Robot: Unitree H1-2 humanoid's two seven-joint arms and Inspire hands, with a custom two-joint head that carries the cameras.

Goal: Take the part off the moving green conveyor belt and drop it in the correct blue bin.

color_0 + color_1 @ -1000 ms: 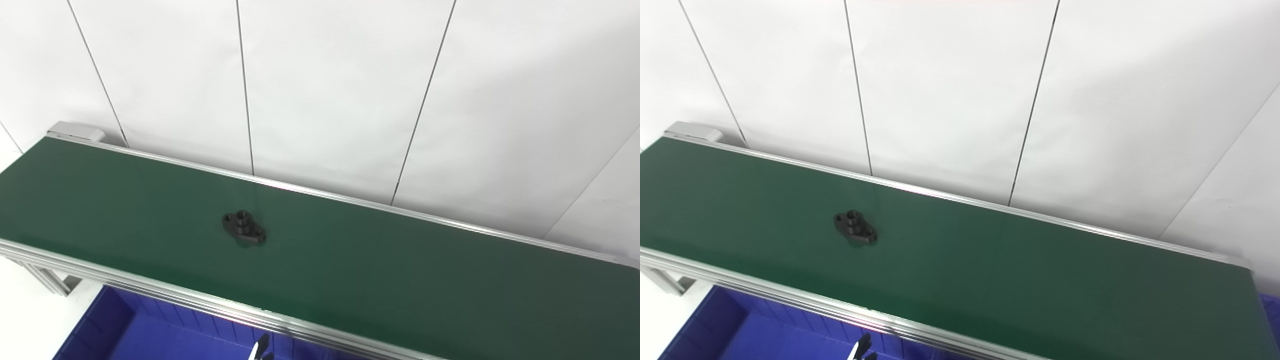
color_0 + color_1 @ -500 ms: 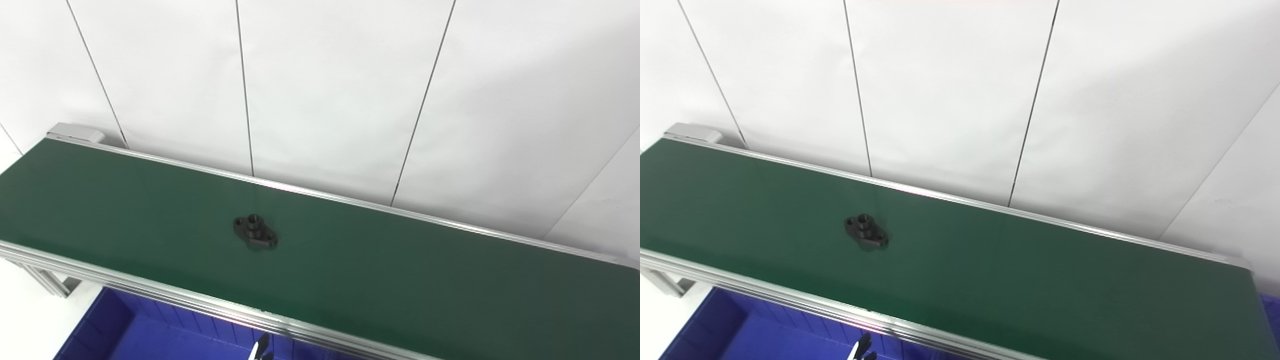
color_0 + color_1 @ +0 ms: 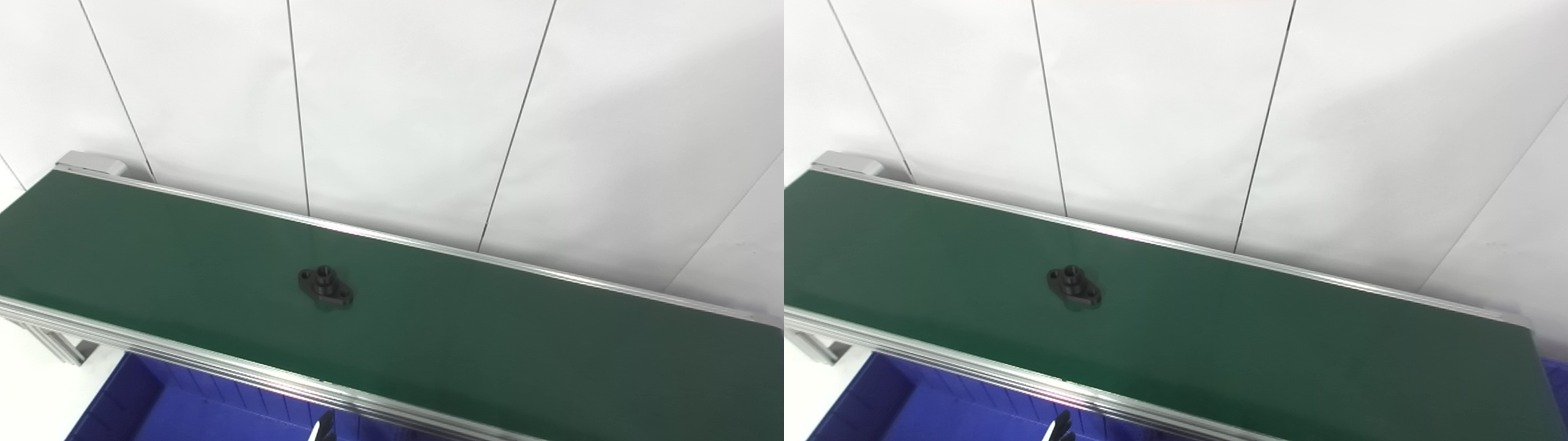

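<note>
Black, one flanged part [image 3: 325, 286] is seen lying on the single green conveyor belt [image 3: 490, 331]; one blue bin [image 3: 184, 410] sits nearer. Only a fingertip sliver of one robot hand [image 3: 323, 427] shows, grip undeterminable.

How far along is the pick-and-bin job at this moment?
Nothing is done yet. The black flanged part lies untouched on the green conveyor belt, riding it alone. Only a fingertip shows at the bottom edge, above the blue bin; whose hand it is I cannot tell. Reaching, grasping and dropping the part into the bin all remain.
</note>
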